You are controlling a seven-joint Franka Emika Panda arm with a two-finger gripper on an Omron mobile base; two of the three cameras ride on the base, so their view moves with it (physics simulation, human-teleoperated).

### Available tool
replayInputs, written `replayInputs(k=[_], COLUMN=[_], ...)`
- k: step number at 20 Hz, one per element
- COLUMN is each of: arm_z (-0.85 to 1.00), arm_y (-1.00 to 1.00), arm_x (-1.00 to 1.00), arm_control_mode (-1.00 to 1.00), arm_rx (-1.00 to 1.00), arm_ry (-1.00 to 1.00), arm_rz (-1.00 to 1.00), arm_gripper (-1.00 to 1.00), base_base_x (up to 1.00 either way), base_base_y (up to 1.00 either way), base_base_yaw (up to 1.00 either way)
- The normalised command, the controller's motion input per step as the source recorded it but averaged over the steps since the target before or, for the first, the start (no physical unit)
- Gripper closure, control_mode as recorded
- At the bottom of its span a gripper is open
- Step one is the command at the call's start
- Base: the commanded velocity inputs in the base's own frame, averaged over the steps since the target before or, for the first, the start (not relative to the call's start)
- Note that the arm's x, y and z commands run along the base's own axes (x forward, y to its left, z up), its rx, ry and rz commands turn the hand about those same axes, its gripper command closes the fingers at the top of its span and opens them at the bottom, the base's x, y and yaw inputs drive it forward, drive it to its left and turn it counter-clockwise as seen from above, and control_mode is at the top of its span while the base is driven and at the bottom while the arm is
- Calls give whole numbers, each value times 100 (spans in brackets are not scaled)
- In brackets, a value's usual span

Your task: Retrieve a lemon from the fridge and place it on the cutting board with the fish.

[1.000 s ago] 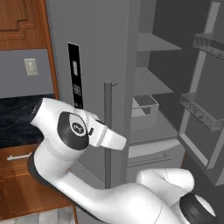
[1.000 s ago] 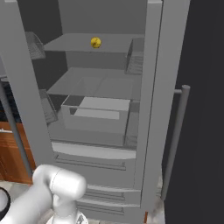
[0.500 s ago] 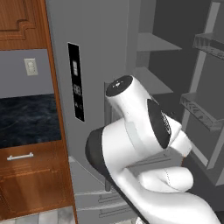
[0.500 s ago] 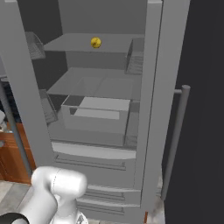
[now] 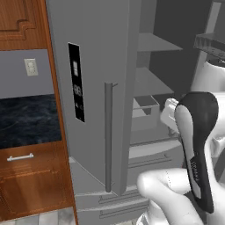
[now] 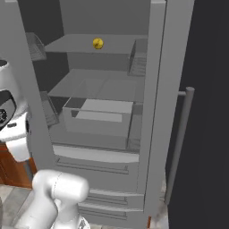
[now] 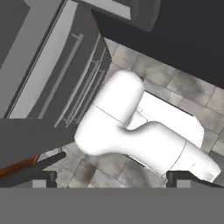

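Fridge (image 6: 152,112) first: tall grey French-door unit, right compartment open, shelves, door bins and lower drawers exposed; left door (image 5: 96,88) open too, with its black display panel (image 5: 77,88) and a long bar handle (image 5: 108,136). Arm is folded up in front of the fridge, below and left of the open compartment, hand pointing down at the tiled floor (image 7: 183,87) by the fridge's drawers. Gripper (image 7: 111,178) fingers spread wide, nothing between them. Lemon (image 6: 98,43): small yellow ball sitting alone on the fridge's upper shelf (image 6: 76,44), toward the front, well above the clear bin (image 6: 98,117) on the lower shelf. Step, as judged: fridge open, reach for lemon not yet begun. Next move calls for raising the hand and turning it into the fridge at upper-shelf height, jaws kept wide to straddle the lemon.
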Motion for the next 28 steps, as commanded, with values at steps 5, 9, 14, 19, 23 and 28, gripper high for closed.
replayInputs(k=[5, 9, 14, 19, 23, 28], arm_z=[-15, -17, -3, -4, -1, -1], arm_y=[-19, -5, 1, 13, 16, 22], arm_x=[64, 64, 59, 50, 51, 49], arm_control_mode=[-100, -100, -100, -100, -100, -100], arm_rx=[73, 65, 35, 6, 4, 2], arm_ry=[2, 0, 1, -3, -8, -9], arm_rz=[7, 4, 11, 7, 5, 4], arm_gripper=[-100, -100, -100, -100, -100, -100], base_base_x=[0, 0, 0, 0, 0, 0], base_base_y=[0, 0, 0, 0, 0, 0], base_base_yaw=[0, 0, 0, 0, 0, 0])
